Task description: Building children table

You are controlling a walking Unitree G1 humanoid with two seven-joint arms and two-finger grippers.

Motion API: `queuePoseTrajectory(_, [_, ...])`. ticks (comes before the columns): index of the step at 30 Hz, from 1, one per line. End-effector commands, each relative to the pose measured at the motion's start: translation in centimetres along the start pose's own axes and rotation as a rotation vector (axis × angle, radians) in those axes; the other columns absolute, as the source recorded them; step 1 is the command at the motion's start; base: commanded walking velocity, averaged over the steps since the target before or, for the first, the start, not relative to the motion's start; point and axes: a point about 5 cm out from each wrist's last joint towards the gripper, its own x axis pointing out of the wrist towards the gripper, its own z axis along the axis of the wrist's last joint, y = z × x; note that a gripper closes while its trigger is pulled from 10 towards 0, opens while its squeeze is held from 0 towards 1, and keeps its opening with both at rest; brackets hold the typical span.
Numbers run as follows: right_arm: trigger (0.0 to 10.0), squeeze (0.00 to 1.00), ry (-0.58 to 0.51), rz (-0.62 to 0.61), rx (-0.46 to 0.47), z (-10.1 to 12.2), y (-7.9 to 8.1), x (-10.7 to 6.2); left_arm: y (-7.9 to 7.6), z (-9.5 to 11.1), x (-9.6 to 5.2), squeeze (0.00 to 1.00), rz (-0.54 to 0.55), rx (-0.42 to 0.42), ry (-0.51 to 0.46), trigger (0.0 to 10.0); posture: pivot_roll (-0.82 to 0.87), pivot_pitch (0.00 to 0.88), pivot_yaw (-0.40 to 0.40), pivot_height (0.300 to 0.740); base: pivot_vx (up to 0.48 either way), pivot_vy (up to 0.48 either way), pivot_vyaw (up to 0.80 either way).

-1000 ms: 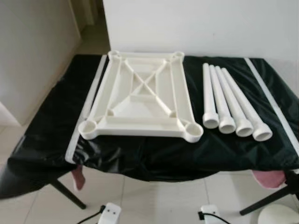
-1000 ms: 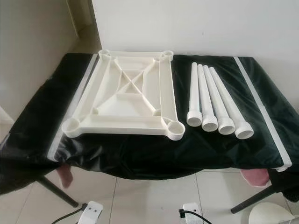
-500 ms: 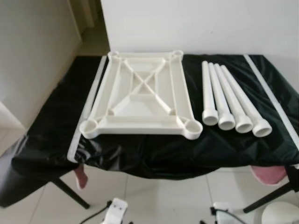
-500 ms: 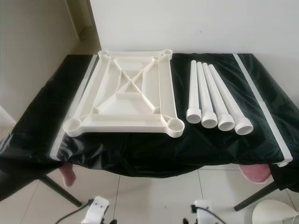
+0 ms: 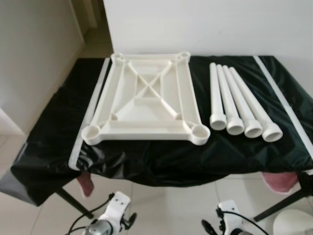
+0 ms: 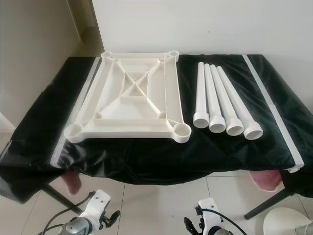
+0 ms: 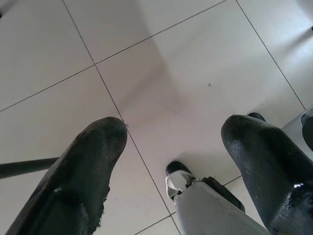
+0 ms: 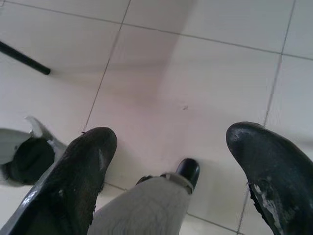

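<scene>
On the black-covered table [image 5: 146, 161] in front of you, the top [image 5: 146, 105] lies underside up, ribs and four corner sockets facing the ceiling, which is how it must sit for anything to be pushed into it. Just to the right of the top, the four legs [image 5: 239, 105] lie side by side, touching one another, their wide open ends turned toward you; that looks like staging, so each can be taken by its near end and stood into a socket. No leg is fitted yet, so I judge the build unstarted.

Below the table's near edge, both your arms hang low over the floor [image 7: 161, 58]. The left gripper [image 7: 171, 147] has its fingers spread wide with nothing between them, and the right gripper [image 8: 171, 147] is the same: wide apart, empty. Your first reach is probably the leg nearest the top.
</scene>
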Motion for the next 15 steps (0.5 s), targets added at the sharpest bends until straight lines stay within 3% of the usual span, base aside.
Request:
queuePoseTrajectory(1, [10.0,1.00,0.008,0.024,0.012,-0.5,0.1,-0.3,-1.3,-0.6,-0.5,1.00,-0.276,0.028,0.011,10.0,-0.02,0.018,0.027,0.740,0.000,0.000,0.00])
queuePoseTrajectory(3, [10.0,1.00,0.009,0.035,0.012,-0.5,0.1,-0.3,-1.2,-0.6,-0.6,1.00,-0.278,0.052,0.002,10.0,-0.02,0.018,0.027,0.740,0.000,0.000,0.00])
queuePoseTrajectory(4, [10.0,0.97,0.008,0.070,0.025,-0.5,0.2,-0.4,-1.4,-0.7,-0.7,0.64,-0.301,0.043,0.003,10.0,-0.02,0.020,0.028,0.740,0.000,0.000,0.00])
queuePoseTrajectory(5, [10.0,0.00,0.006,0.095,0.034,-0.6,0.2,-0.4,-1.5,-0.8,-0.7,0.00,-0.319,0.033,0.005,10.0,-0.02,0.025,0.026,0.740,0.000,0.000,0.00])
queuePoseTrajectory(7, [10.0,0.00,-0.005,0.153,0.025,-0.4,0.3,-0.6,-1.8,-0.7,-0.7,0.00,-0.360,0.041,0.008,10.0,-0.02,0.028,0.025,0.740,0.000,0.000,0.00])
queuePoseTrajectory(8, [10.0,0.00,-0.030,0.238,-0.028,-0.1,0.3,-0.9,-2.2,-0.5,-0.7,0.00,-0.436,0.078,0.010,10.0,-0.02,0.035,0.024,0.740,0.000,0.000,0.00])
queuePoseTrajectory(15, [10.0,0.00,-0.057,0.382,-0.186,0.6,-0.5,-1.9,-3.0,-0.4,-0.8,0.00,-0.568,0.137,0.026,10.0,-0.02,0.045,0.020,0.740,0.000,0.000,0.00])
